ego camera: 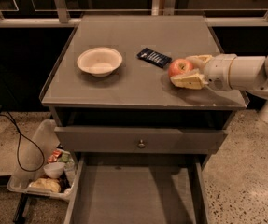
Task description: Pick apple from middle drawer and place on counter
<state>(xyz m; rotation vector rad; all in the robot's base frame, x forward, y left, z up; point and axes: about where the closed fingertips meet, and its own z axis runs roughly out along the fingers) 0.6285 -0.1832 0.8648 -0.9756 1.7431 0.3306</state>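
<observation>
The apple [179,67] is at the right side of the counter [138,36], near its front edge, between the fingers of the opening gripper [184,71]. The two pale fingers [189,81] are opening around it, one behind and one in front, and they cover its right side. A dark shadow lies under the fruit, but I cannot tell whether it rests on the surface or hangs just above it.

The white arm [245,73] reaches in from the right and is cut off by the picture's edge. A dark packet [154,57] lies just beside the apple to the left, its print too small to read. A white bowl [99,60] stands well apart, further left.

Below, the drawer [133,195] is pulled out, its near end cut off by the bottom edge. Above it is a closed drawer front [101,139] with a knob [141,144]. On the floor to the left stands a bin [35,148] of things too jumbled to name, with a cable [19,143] looping over it.
</observation>
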